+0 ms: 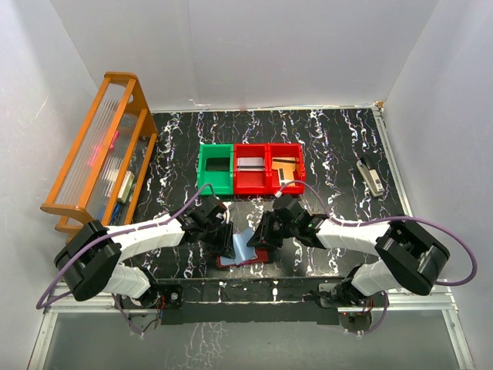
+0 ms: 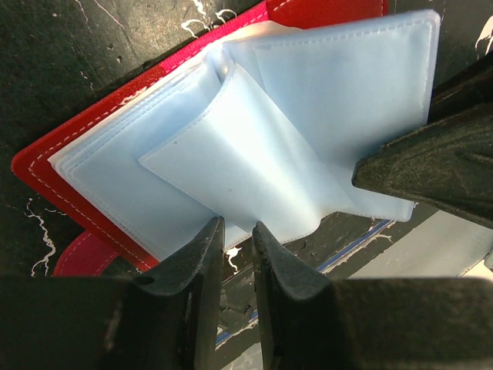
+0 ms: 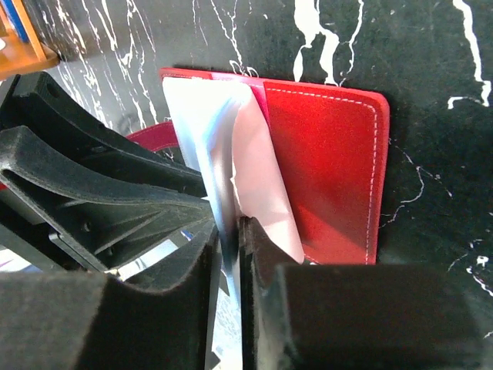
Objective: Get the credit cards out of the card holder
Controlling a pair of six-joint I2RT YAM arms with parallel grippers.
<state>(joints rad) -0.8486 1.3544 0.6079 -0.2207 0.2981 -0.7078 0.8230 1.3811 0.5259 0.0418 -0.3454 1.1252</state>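
The dark-red card holder point(image 1: 239, 264) lies open near the table's front edge, its pale blue sleeves point(image 2: 308, 100) fanned up. No card shows inside the sleeves. A tan credit card point(image 1: 285, 168) lies in the right red bin, and a grey card point(image 1: 248, 164) in the middle red bin. My left gripper point(image 2: 239, 227) stands at the sleeves' near edge, its jaws a narrow gap apart, and only table shows between them. My right gripper point(image 3: 229, 227) has one sleeve point(image 3: 208, 131) running down between its fingers, with a slit of light beside it. The red cover point(image 3: 331, 162) lies flat to the right.
Three bins stand behind the holder: a green one point(image 1: 216, 168) and two red ones point(image 1: 268, 185). An orange rack point(image 1: 100, 154) fills the left side. A small grey stapler-like object point(image 1: 372, 177) lies at the right. Both grippers crowd the holder.
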